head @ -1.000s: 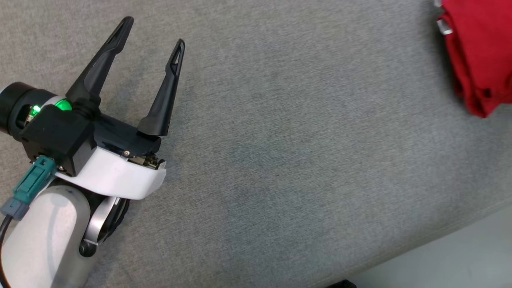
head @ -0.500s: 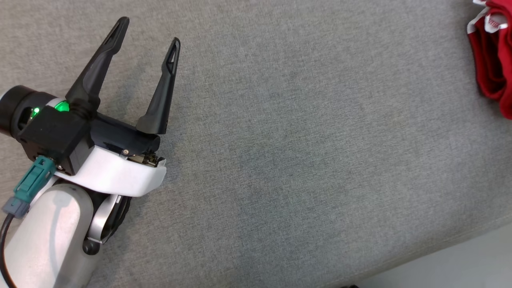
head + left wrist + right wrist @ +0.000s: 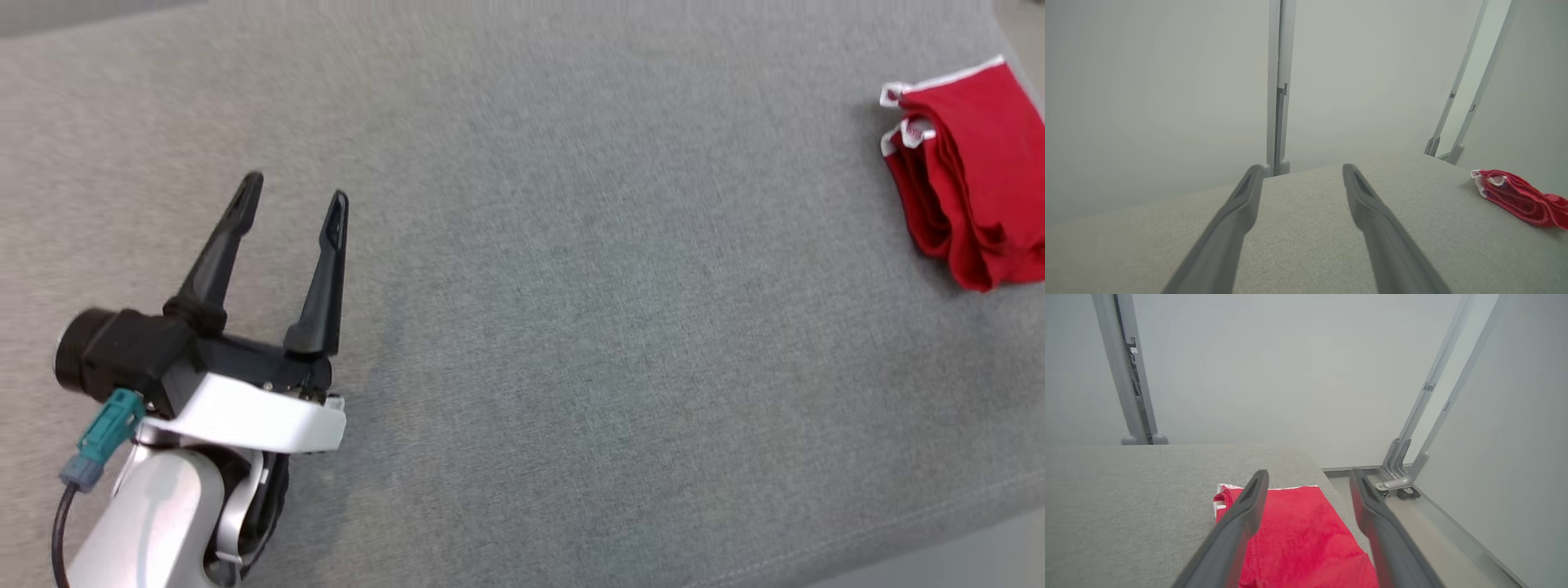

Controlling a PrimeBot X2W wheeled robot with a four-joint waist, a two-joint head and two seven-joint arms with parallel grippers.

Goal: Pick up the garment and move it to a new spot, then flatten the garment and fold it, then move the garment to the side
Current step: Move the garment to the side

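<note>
Garment: red, folded into a stack, lying at the far right of the grey worktop, close to its corner. The right frame edge of the head view cuts it off, so the full outline cannot be told. In the left wrist view the garment lies low and edge-on, again clipped at the right. In the right wrist view it runs off the bottom edge and sits partly behind a dark finger. What kind of garment it is cannot be made out.

Right jaws: wide apart over the garment, with nothing gripped between them. The tips do not touch the cloth.

Left jaws: lower left in the head view, fingers spread wide and empty, over bare worktop and well apart from the garment. The forearm is cut off at the bottom edge and slightly blurred.

Materials:
- The worktop is covered in fine heathered woven fabric, with a stitched seam along the near edge.
- The garment is soft cloth with narrow white trim at the edges, and its layers ripple along the folded side.
- The fingers are long, tapered and matte black, slotted near the tips.
- The wrist housing is smooth and white, and carries a teal connector with a dark cable.
- Behind are plain pale wall panels and grey metal posts.
- A metal bracket foot rests on the pale floor.
</note>
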